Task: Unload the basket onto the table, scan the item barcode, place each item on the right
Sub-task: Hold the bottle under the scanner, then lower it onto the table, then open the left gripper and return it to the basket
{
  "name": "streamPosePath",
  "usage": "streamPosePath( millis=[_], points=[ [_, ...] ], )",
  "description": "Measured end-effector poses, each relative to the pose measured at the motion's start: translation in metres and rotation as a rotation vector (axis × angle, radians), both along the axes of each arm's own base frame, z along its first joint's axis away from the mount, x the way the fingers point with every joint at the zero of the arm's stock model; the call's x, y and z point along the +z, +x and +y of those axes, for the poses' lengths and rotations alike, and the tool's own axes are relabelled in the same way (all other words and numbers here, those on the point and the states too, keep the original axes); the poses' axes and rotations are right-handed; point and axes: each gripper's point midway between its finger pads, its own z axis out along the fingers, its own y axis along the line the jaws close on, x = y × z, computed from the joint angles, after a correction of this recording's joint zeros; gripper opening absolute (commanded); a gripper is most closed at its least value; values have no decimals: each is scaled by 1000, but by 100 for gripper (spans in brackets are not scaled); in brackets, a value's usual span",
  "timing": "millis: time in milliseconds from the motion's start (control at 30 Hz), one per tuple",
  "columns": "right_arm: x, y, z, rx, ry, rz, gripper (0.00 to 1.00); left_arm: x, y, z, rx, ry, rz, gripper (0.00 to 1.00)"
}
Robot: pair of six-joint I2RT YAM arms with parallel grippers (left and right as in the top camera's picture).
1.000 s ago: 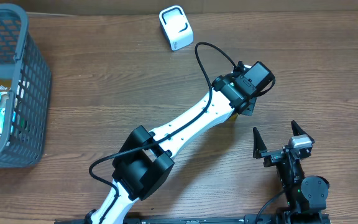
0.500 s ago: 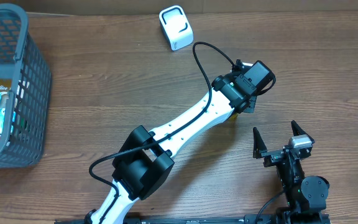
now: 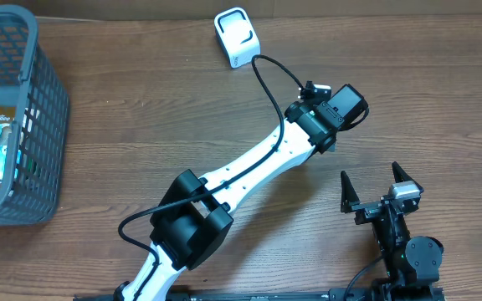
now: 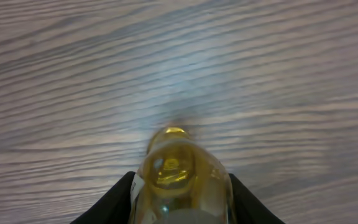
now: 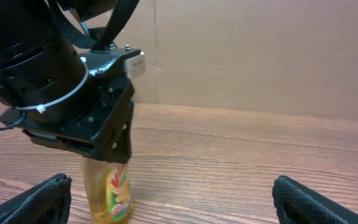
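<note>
I am at the pick-up step: my left jaws are pinching the bottle point(image 5: 118, 190) by its upper body, one finger on each side, as the left wrist view shows. The bottle stands upright at the right of the worktop point(image 3: 141, 100); I cannot tell whether its base is touching the wood or just off it, since the frame cuts it off. My right jaws are spread wide and empty, parked near the front edge, well apart from the bottle. The next move, as I judge it, calls for a lift without tilting and a carry towards the white scanner point(image 3: 236, 36) at the far edge, then a turn of the wrist until the barcode faces it. The bottle is clear plastic filled with a yellow liquid and narrows at the neck. Its label is green, red and yellow. I can see no barcode from here, so I expect it sits on the hidden side.
</note>
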Motion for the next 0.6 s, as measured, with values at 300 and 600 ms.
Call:
streamPosePath(
  millis=[300, 600],
  points=[
    [0, 0, 0, 0, 0, 0, 100, -1, 0, 16, 77, 36, 3, 79],
    [0, 0, 0, 0, 0, 0, 100, 19, 7, 19, 70, -15, -16, 100]
  ],
)
